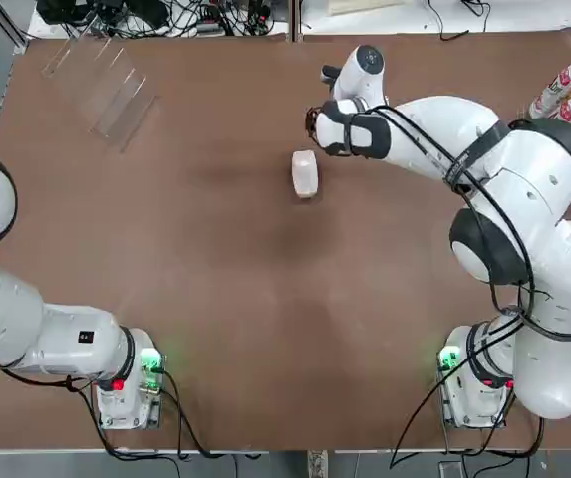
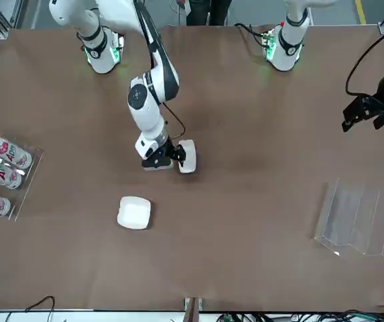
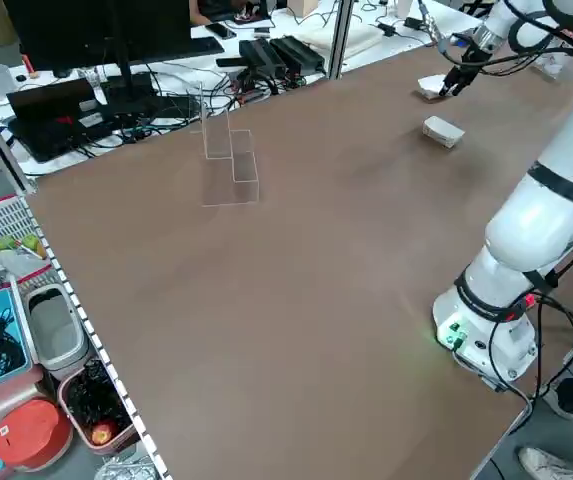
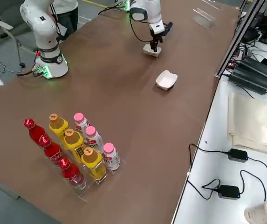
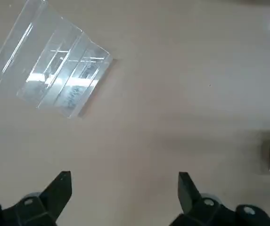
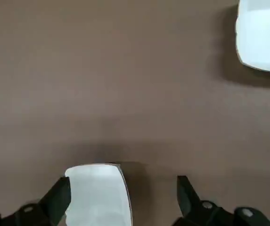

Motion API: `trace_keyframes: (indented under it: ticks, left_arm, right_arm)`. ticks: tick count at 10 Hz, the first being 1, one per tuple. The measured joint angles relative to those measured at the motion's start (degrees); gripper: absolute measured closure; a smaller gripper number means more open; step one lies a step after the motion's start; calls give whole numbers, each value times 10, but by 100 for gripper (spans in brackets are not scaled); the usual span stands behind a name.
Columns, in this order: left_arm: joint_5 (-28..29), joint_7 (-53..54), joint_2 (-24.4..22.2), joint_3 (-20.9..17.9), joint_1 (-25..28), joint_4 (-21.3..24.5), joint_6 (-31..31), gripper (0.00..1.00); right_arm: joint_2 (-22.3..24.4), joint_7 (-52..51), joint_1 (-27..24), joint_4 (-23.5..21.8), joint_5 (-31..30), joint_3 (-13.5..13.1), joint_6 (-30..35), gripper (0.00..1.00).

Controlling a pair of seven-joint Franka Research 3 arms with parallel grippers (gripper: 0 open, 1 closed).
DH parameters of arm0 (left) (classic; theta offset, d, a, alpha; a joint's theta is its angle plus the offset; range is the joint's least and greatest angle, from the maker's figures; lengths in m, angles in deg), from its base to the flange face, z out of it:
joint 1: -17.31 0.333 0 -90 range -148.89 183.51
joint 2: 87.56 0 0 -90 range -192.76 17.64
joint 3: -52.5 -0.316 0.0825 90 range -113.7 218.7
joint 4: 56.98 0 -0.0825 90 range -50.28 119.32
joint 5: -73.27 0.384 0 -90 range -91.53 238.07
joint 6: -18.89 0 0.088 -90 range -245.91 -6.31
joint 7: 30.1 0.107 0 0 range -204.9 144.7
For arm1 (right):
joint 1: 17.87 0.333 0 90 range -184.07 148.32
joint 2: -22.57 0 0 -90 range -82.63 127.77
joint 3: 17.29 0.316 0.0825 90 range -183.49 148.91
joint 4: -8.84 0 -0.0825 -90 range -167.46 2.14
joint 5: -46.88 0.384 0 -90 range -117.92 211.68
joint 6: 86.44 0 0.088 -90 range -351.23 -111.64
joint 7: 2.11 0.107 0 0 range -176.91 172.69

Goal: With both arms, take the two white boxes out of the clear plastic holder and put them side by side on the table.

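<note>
The clear plastic holder (image 1: 101,85) (image 2: 362,221) (image 5: 50,80) stands empty at the table's far left. One white box (image 2: 135,212) (image 4: 167,79) (image 6: 262,42) lies flat on the table (image 1: 215,299). The other white box (image 1: 305,172) (image 2: 187,155) (image 6: 97,193) stands on its edge near the middle. My right gripper (image 2: 168,157) (image 6: 123,197) is open just over this box, which sits close to one finger. My left gripper (image 2: 366,114) (image 5: 123,193) hovers open and empty on the holder's side, nearer the robot.
A clear rack of pink-capped, yellow and red bottles (image 1: 564,90) (image 4: 77,149) stands at the table's right edge. Cables and equipment (image 3: 166,70) lie beyond the far edge. Bare tabletop spreads between the arms' bases (image 1: 295,329).
</note>
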Motion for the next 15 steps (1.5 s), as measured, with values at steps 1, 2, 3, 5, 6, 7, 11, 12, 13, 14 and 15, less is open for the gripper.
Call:
trace_keyframes:
  ticks: [1, 2, 3, 5, 6, 7, 11, 12, 13, 14, 15]
  left_arm:
    - [-5, 0, 0, -1, 2, 0, 0, 0]
    - [-8, 0, 0, -1, 3, 0, 0, 0]
    - [-9, -1, 0, -1, 4, 0, 0, 0]
    - [-9, -1, 0, -1, 4, 0, 0, 0]
    - [-9, -1, 0, -1, 4, 0, 0, 0]
    - [-9, -1, 0, -1, 4, 0, 0, 0]
    - [-9, -2, 0, -1, 5, 0, 0, 0]
    - [-9, -2, 0, -1, 5, 0, 0, 0]
    - [-9, -2, 0, -1, 5, 0, 0, 0]
    - [-9, -2, 0, -1, 5, 0, 0, 0]
    - [-9, -2, 0, -1, 5, 0, 0, 0]
  right_arm:
    - [-1, -1, 0, -14, 0, 12, -31, 3]
    - [-6, -1, -1, -28, 0, 25, -58, 3]
    - [-14, -1, -1, -37, 9, 37, -75, 3]
    - [-27, -1, -1, -39, 46, 55, -85, 5]
    - [-28, -1, -1, -39, 61, 61, -85, 7]
    - [-31, -1, -1, -40, 72, 65, -85, 11]
    - [-53, -1, -1, -41, 79, 79, -103, 16]
    - [-54, -1, -1, -40, 79, 79, -104, 19]
    - [-54, -1, -1, -40, 80, 79, -105, 27]
    - [-54, -1, -1, -40, 81, 80, -105, 43]
    - [-54, -1, -1, -40, 82, 80, -105, 49]
